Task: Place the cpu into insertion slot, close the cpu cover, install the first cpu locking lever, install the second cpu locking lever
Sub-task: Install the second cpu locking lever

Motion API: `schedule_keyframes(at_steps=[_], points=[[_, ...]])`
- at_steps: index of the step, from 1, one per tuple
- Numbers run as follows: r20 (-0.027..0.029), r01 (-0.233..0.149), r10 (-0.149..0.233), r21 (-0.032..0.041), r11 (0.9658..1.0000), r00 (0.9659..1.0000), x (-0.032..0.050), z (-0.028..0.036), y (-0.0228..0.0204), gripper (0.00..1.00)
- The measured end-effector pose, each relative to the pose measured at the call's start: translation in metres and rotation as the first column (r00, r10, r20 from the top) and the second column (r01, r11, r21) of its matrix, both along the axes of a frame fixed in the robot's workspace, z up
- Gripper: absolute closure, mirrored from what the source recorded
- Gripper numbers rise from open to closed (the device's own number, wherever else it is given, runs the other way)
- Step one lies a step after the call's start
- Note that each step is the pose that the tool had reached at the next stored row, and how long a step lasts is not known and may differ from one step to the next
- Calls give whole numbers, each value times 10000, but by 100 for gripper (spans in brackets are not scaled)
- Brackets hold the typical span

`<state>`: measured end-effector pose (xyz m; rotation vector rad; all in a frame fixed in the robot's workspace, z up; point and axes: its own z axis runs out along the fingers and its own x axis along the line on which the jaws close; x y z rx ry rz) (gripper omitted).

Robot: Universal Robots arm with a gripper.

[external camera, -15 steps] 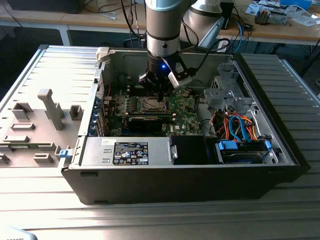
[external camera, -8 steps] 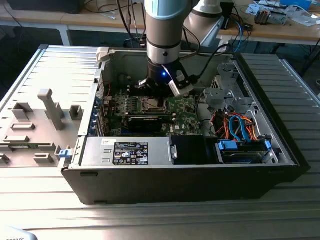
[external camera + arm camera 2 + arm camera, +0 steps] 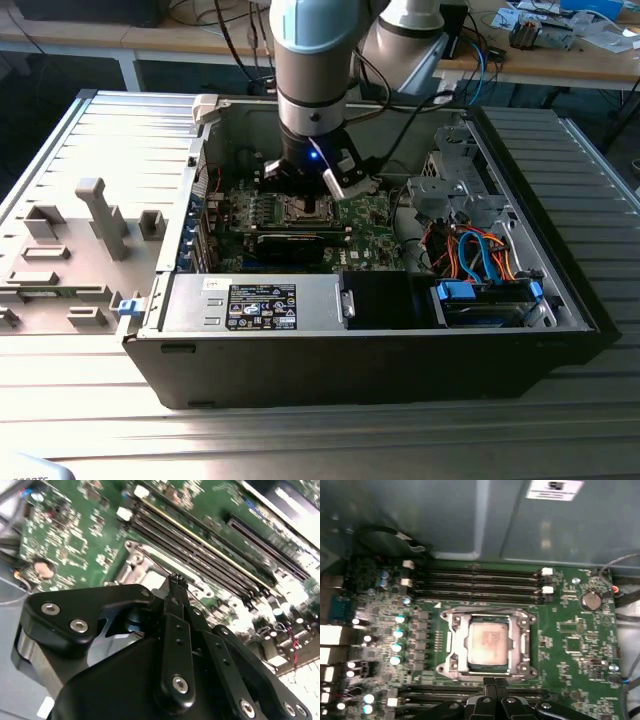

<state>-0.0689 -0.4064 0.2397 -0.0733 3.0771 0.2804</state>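
The cpu (image 3: 489, 642), a dull silver square, lies flat in the insertion slot (image 3: 308, 208) on the green board. Over its edges sits the cpu cover (image 3: 524, 639), a silvery frame lying down flat, with the chip showing through the cut-out. My gripper (image 3: 494, 682) hovers at one edge of the socket, just outside the frame, its two black fingertips (image 3: 175, 580) pressed together with nothing between them. In the exterior view the arm reaches straight down into the open computer case, with the gripper (image 3: 318, 190) right over the socket. I cannot make out the locking levers clearly.
Rows of narrow memory slots (image 3: 477, 585) run along the socket's far side, and more lie under the gripper. A coin battery (image 3: 591, 599) and capacitors (image 3: 399, 630) flank it. A long black card (image 3: 290, 243), the power supply (image 3: 260, 305) and orange and blue cables (image 3: 480, 255) crowd the case.
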Motion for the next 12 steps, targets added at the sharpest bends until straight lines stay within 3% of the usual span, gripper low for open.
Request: schedule_keyframes(at_steps=[7, 12], points=[[14, -6, 6, 47, 10000, 10000, -266, -30, -43, 89], [11, -68, 67, 61, 10000, 10000, -328, -108, -74, 89]])
